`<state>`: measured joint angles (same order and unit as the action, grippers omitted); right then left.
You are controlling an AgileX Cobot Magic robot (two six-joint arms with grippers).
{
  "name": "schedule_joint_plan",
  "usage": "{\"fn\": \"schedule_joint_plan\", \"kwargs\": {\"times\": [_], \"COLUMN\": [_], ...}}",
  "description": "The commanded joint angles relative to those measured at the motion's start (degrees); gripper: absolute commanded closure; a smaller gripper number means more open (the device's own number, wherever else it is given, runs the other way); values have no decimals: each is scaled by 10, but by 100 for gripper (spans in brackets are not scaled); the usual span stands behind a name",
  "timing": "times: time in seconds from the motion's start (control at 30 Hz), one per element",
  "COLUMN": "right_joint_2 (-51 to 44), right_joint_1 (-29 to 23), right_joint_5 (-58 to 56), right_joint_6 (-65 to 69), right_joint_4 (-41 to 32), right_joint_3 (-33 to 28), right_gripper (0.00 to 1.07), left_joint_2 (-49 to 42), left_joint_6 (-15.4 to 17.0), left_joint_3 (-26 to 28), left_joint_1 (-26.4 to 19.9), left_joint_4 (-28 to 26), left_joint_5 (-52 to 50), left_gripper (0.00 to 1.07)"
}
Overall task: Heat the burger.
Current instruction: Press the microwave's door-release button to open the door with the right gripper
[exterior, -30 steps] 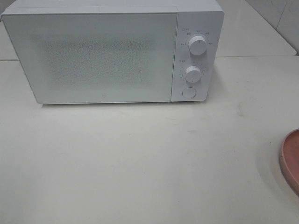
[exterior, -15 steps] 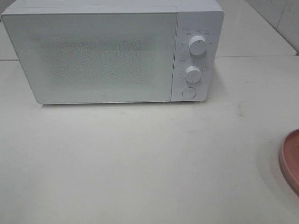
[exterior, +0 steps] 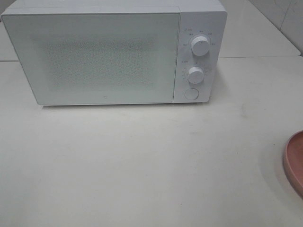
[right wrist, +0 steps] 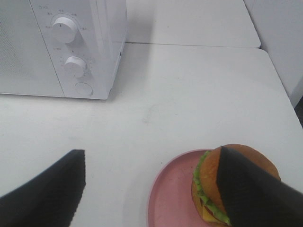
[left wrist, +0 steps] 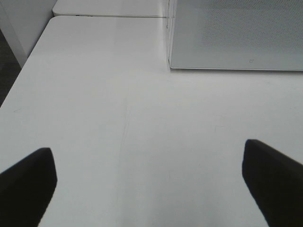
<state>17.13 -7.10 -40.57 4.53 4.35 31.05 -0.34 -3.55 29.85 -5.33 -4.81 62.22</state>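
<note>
Overhead, catches just a cut-off arc of the pink plate [exterior: 294, 163] at the right edge of the table [exterior: 142, 161], well apart from the white microwave [exterior: 113, 52] with its door [exterior: 94, 56] shut. Cannot see through the speckled door panel.

From the right wrist, finds the burger [right wrist: 209, 179] sitting on that plate. Loses part of the bun behind one dark finger [right wrist: 251, 194], and the burger's base past the picture's edge. Cannot tell whether that finger touches it.

Holds the right gripper [right wrist: 151, 156] high over the table, jaws spread wide and clasping nothing, facing the upper knob [right wrist: 64, 29], lower knob [right wrist: 75, 66] and round button [right wrist: 83, 88]. Hangs the left gripper [left wrist: 149, 156] above the table before the microwave's front, jaws fully apart, gripping nothing. Shows only fingertips of either gripper.
</note>
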Motion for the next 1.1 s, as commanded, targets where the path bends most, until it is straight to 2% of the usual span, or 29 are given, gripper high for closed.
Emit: {"fn": "schedule_joint_plan", "kwargs": {"times": [0.03,0.53,0.6,1.1], "right_joint_2": [30,162,203,336], "right_joint_1": [2,2,2,2], "right_joint_5": [39,143,181,327], "right_joint_6": [3,5,7,9], "right_joint_4": [5,5,5,5], "right_joint_3": [1,1,1,1], "right_gripper": [32,32,32,32], "left_joint_2": [-10,-10,-10,-10], "left_joint_6": [-2,-2,-2,-2], "left_joint_3": [-2,-2,-2,-2], "left_joint_1": [0,0,0,0], "left_joint_4": [-3,-3,-3,-3], "left_joint_5": [-7,-7,-7,-7], "left_gripper": [7,7,7,7]}}
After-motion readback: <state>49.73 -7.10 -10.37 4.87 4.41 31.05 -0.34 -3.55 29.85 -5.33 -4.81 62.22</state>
